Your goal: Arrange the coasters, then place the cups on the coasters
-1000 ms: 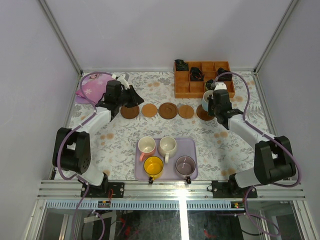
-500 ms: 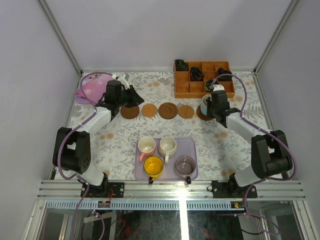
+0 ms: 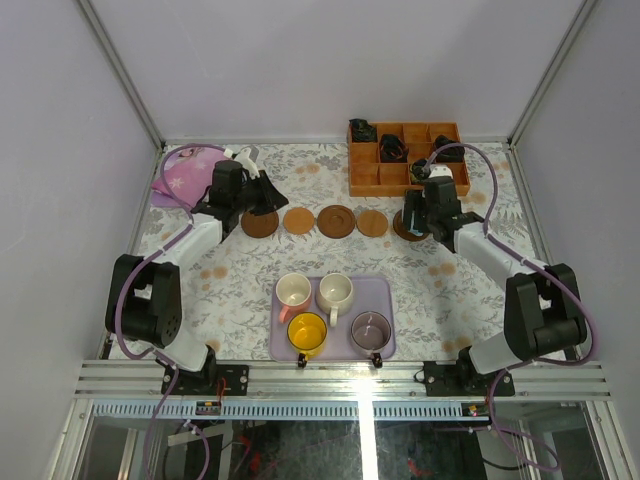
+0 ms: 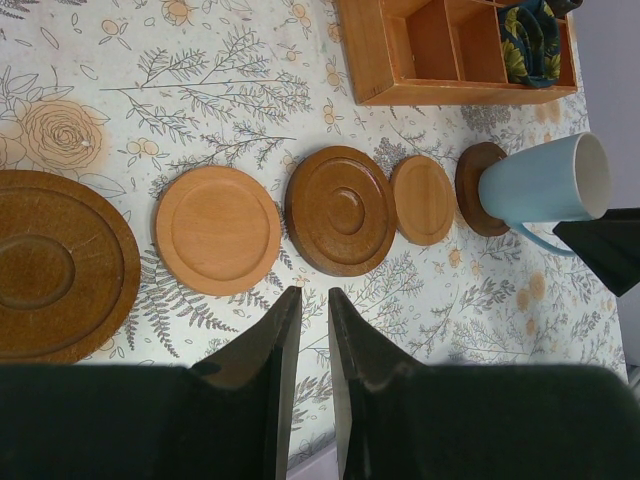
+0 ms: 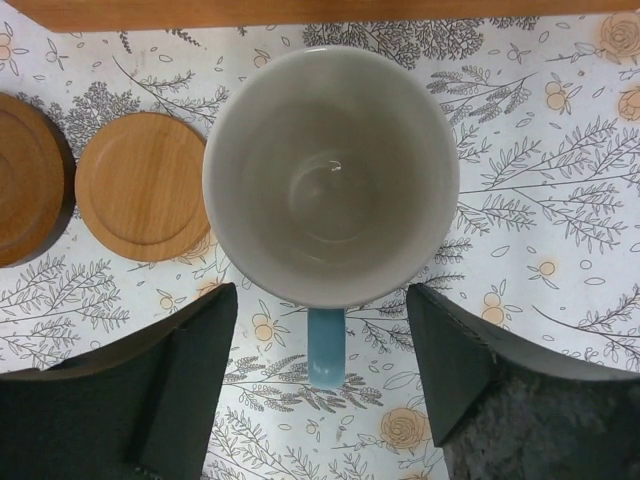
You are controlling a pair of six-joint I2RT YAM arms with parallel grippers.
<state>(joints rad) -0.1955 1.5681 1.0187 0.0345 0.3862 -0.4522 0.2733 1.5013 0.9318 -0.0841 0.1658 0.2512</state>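
Since a moment ago the right gripper [image 5: 320,287] has let go: its fingers now stand apart on either side of the light blue cup [image 5: 330,175], touching neither wall, while the left arm has not moved. That cup sits upright on the dark coaster [image 4: 470,190] at the 3 o'clock end of the row, near the orange box [image 3: 365,178], with its handle pointing to 6 o'clock in my right wrist view, straight into the gap between the fingers. From there I cannot see the coaster at all under the cup, so I can't tell how well it is centred. The left gripper [image 4: 313,292] hovers over the 9 o'clock end of the row, its fingers nearly together with nothing between them. The other four coasters lie bare: dark [image 3: 260,223], tan [image 3: 298,220], dark [image 3: 336,221], tan [image 3: 372,222]. The pink cup [image 3: 293,291], cream cup [image 3: 335,291], yellow cup [image 3: 307,332] and greyish purple cup [image 3: 371,330] wait on the lavender tray [image 3: 385,285] at 6 o'clock. My worry is the retreat: a finger pulled back low could snag the handle or rim and drag smooth glazed ceramic across a smooth wooden disc. The dark discs have raised rims that might hold a base; the flatter tan ones look less forgiving. The patterned surface [image 3: 240,280] looks like cloth, so a nudged coaster might slide along with it.
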